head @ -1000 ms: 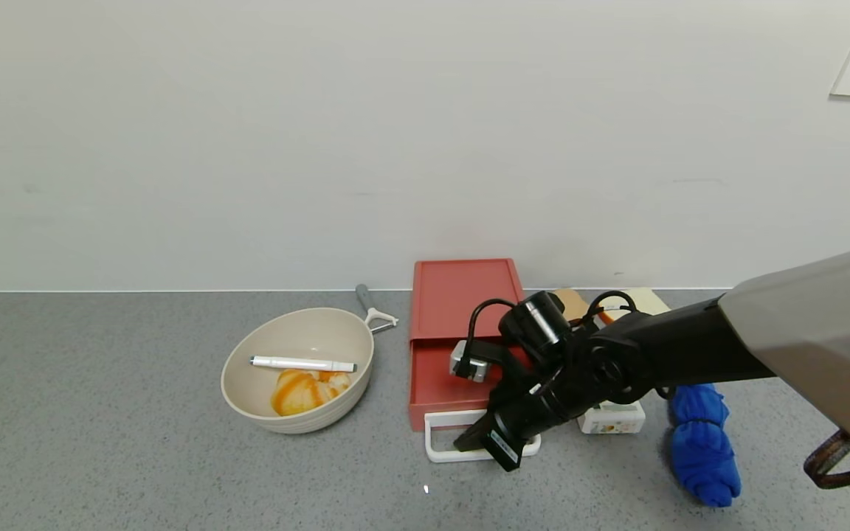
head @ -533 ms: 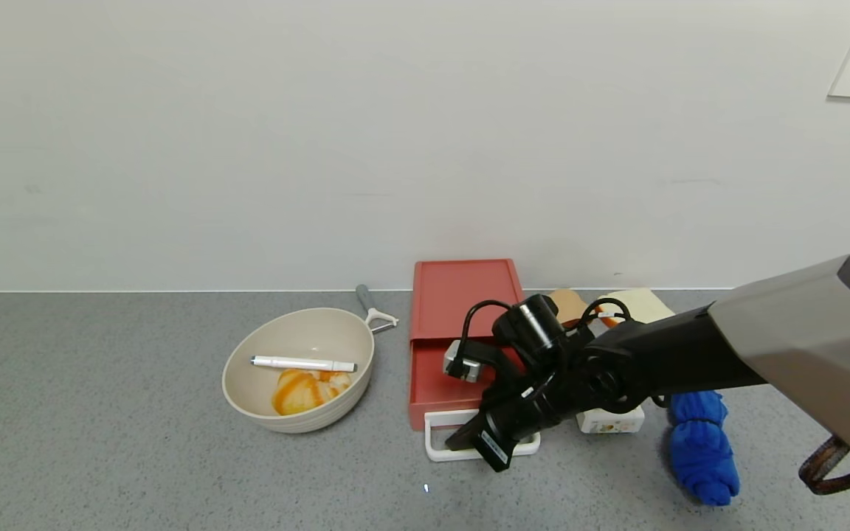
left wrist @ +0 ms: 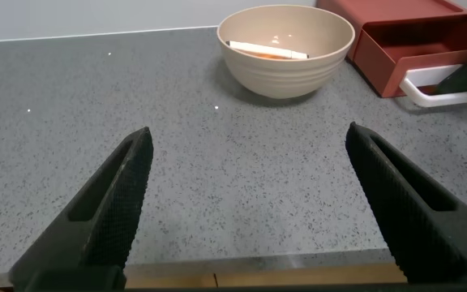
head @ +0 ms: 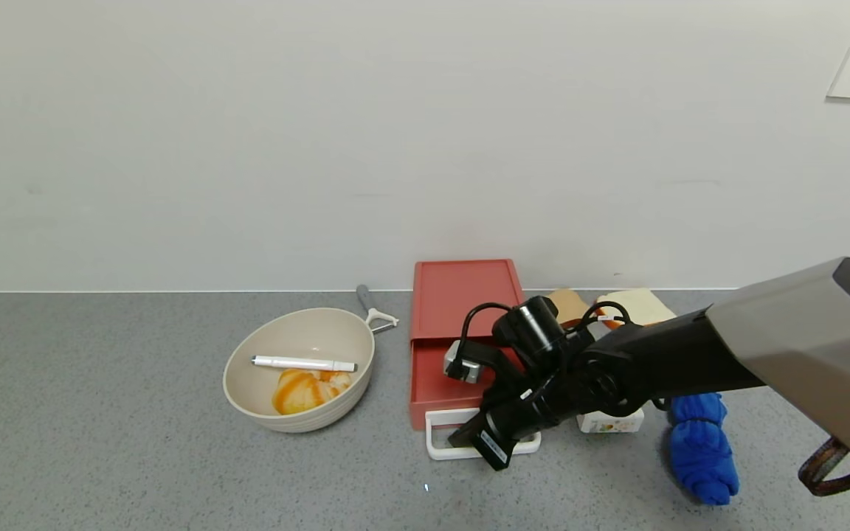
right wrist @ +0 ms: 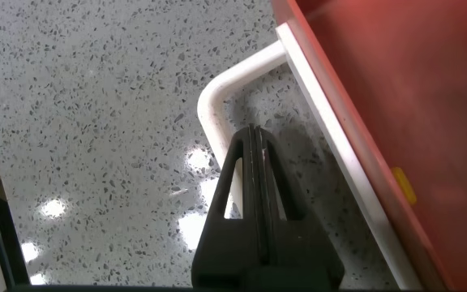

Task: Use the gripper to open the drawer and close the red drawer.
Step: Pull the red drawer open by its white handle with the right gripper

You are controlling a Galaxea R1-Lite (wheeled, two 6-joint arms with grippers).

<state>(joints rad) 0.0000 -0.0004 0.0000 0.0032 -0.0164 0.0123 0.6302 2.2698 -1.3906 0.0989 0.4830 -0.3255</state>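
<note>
Drawer (head: pixel 446 369) half-open, right gripper (head: pixel 469 436) fingers closed inside white handle (head: pixel 441 448); bowl (head: pixel 299 369) alongside.

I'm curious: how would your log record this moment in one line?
right gripper: shut, inside white handle | red drawer: partly open | left gripper: open, idle

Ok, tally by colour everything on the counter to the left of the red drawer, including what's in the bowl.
Beige: 1, bowl
White: 1, pen
Orange: 1, fruit piece
Grey: 1, peeler
Total: 4
</note>
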